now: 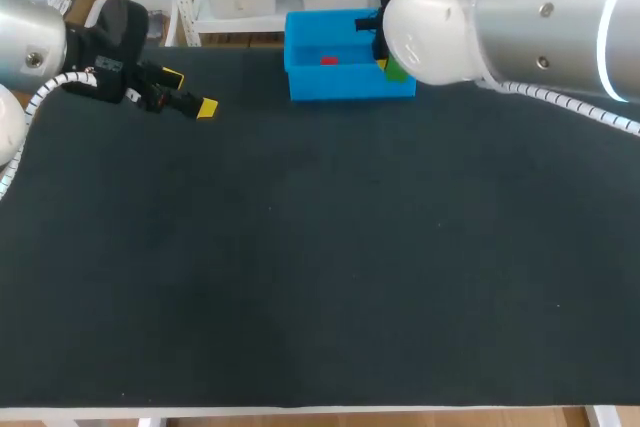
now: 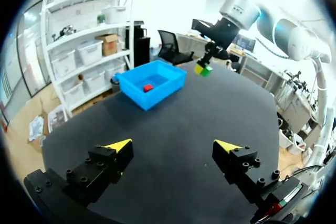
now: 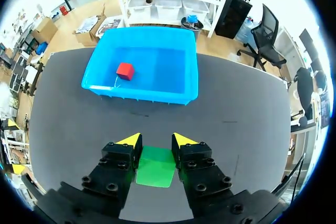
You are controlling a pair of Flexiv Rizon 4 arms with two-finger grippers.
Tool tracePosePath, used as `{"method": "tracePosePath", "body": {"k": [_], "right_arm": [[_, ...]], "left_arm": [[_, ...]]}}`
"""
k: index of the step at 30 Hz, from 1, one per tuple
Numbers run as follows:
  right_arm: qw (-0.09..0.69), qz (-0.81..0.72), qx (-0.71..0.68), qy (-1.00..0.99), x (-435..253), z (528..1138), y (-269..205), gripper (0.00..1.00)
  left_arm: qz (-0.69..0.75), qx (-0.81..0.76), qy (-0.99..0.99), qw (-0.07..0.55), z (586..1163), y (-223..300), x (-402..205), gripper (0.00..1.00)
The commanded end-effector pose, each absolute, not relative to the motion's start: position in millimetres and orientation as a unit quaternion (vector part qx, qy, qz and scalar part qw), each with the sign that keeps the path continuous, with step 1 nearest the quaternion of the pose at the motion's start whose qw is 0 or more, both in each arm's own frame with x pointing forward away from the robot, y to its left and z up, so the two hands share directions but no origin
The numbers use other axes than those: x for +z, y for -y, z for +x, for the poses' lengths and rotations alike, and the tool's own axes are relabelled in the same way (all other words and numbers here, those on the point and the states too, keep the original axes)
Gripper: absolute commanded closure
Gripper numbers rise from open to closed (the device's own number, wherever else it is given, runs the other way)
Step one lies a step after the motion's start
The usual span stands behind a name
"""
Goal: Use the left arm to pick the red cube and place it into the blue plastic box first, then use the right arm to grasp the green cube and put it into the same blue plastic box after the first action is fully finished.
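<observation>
Left fingers (image 2: 118,148) spread wide apart, right fingers (image 3: 131,141) clamping the green cube (image 3: 155,166)

One cube (image 3: 125,71) lies in the box (image 3: 142,92); the second cube (image 3: 155,167) hangs near it.

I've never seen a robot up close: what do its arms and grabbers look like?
The left arm and right arm are silver tubes with rounded joints, each trailed by a white coiled cable. The right one bears a glowing white ring. The left gripper and right gripper are black, bolted blocks ending in two yellow pointed tips.
</observation>
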State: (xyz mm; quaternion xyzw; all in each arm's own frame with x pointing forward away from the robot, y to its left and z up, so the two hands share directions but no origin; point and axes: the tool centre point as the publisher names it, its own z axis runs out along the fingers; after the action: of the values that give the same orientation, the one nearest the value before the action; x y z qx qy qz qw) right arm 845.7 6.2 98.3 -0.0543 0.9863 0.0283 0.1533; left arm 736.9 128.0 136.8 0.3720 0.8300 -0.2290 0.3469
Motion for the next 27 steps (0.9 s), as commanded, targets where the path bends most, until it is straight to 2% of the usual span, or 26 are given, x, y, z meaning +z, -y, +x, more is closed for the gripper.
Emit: {"method": "tracePosePath", "body": {"k": [1,27], "right_arm": [[0.157,-0.053,0.028,-0.986,98.9,842.1,-5.1,1.00],[0.232,-0.073,0.010,-0.970,108.0,901.5,-15.8,1.00]], "left_arm": [[0.373,-0.232,-0.827,0.351,736.4,-129.7,135.0,0.00],[0.373,-0.232,-0.827,0.351,736.4,-129.7,135.0,0.00]]}}
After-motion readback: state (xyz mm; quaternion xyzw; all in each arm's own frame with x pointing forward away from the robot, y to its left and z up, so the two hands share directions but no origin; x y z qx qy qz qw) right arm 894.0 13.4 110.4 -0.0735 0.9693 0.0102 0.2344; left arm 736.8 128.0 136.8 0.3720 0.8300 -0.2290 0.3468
